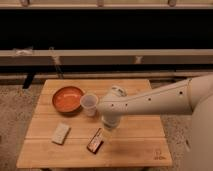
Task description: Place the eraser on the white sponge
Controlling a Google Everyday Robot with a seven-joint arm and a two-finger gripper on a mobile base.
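Note:
The eraser (95,140), a small block with a pale pinkish top and dark edges, lies on the wooden table (135,145) near the front middle. The white sponge (60,133), a flat pale pad, lies to its left, apart from it. My gripper (106,127) hangs from the white arm (150,102) that reaches in from the right. It is just above and to the right of the eraser's far end.
An orange bowl (67,98) sits at the table's back left. A translucent plastic cup (89,104) stands right of the bowl, close to my arm's wrist. Dark rails and a ledge run behind the table.

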